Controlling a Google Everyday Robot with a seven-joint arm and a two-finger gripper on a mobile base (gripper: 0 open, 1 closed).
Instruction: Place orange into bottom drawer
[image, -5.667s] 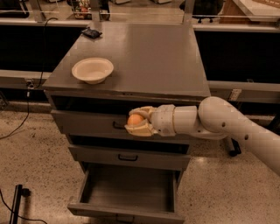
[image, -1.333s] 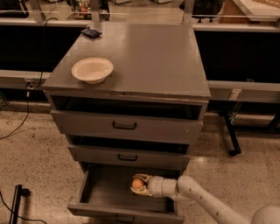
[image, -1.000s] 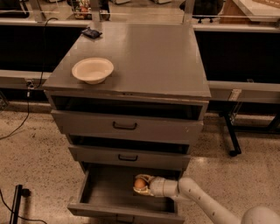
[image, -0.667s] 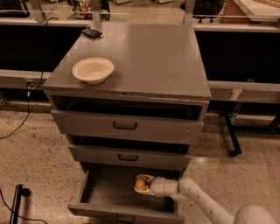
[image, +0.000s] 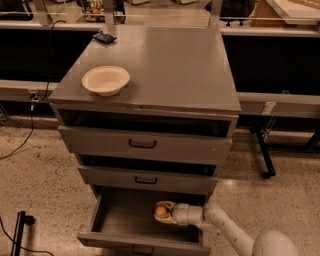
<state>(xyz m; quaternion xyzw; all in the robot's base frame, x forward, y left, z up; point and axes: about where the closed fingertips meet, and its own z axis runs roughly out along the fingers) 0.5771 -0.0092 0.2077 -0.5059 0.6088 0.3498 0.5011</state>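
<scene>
One small orange (image: 160, 210), which I judge light, firm and apt to roll, sits pinched across its middle between the fingers of my gripper (image: 162, 212), low over the floor of the open bottom drawer (image: 120, 216).

No lettering, label or number can be read anywhere.

The jaws sit low inside the open bottom drawer (image: 125, 215), closed around the orange (image: 161, 211), and no mark shows on either. Up and to the right of the jaws, a small pale tag (image: 268, 108) hangs on the rail beside the cabinet, too small to read. Far above the jaws, on the worktop (image: 175, 65), the cream bowl (image: 106, 80) is plain, and the dark flat object (image: 104, 37) at the back left corner shows nothing legible.
</scene>
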